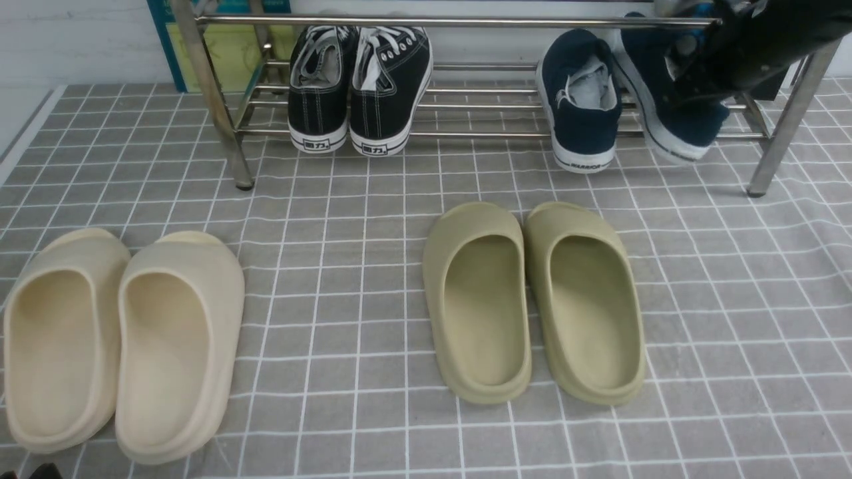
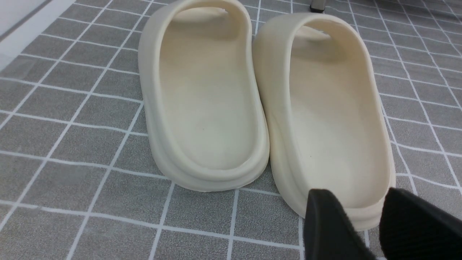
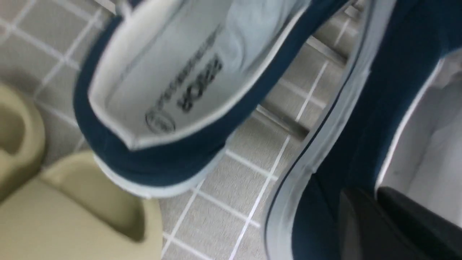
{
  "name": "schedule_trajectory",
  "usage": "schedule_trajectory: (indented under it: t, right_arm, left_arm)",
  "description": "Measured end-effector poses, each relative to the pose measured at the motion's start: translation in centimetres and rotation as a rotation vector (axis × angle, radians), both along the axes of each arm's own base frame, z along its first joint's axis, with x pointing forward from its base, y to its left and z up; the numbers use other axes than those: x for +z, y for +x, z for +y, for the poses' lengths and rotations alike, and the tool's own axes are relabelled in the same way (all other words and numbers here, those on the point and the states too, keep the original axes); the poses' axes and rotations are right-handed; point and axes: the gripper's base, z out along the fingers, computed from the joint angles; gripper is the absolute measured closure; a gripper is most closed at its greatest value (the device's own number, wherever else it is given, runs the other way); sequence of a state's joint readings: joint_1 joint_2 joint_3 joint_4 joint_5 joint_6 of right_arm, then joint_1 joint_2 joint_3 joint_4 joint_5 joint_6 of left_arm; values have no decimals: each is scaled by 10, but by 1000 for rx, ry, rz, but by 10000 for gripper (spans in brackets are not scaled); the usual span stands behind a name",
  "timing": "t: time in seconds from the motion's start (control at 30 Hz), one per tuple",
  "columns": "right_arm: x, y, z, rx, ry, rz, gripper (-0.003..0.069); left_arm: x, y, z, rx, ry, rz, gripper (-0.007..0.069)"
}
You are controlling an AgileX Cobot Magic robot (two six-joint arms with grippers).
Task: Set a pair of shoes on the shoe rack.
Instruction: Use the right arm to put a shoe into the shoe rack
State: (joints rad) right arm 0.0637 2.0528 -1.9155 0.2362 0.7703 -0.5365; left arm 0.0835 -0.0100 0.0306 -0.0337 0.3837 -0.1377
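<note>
One navy shoe (image 1: 578, 100) lies on the lower bars of the silver shoe rack (image 1: 466, 21), heel over the front bar. The other navy shoe (image 1: 672, 113) hangs tilted just to its right, over the rack's right end. My right gripper (image 3: 375, 191) is shut on this second shoe (image 3: 389, 90), one finger inside on the grey lining and one outside on the navy side wall. The resting shoe (image 3: 173, 72) shows beside it. My left gripper (image 2: 371, 216) stands open low over the heel of a cream slide, holding nothing.
A pair of black lace-up sneakers (image 1: 359, 86) sits on the rack's left half. Olive slides (image 1: 532, 299) lie on the checked cloth in the middle, cream slides (image 1: 120, 339) at the front left. The rack's right leg (image 1: 785, 126) stands close to the held shoe.
</note>
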Motion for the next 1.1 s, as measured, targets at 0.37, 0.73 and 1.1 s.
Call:
schedule_trajectory:
  t: [0.37, 0.73, 1.1]
  right_arm:
    - [3, -1, 13, 10, 98, 3, 612]
    - [-1, 0, 27, 43, 12, -14, 612]
    - [-4, 4, 8, -73, -114, -24, 612]
  left_arm:
    - [0, 0, 0, 0, 0, 0, 386]
    - [0, 0, 0, 0, 0, 0, 386]
    - [0, 0, 0, 0, 0, 0, 386]
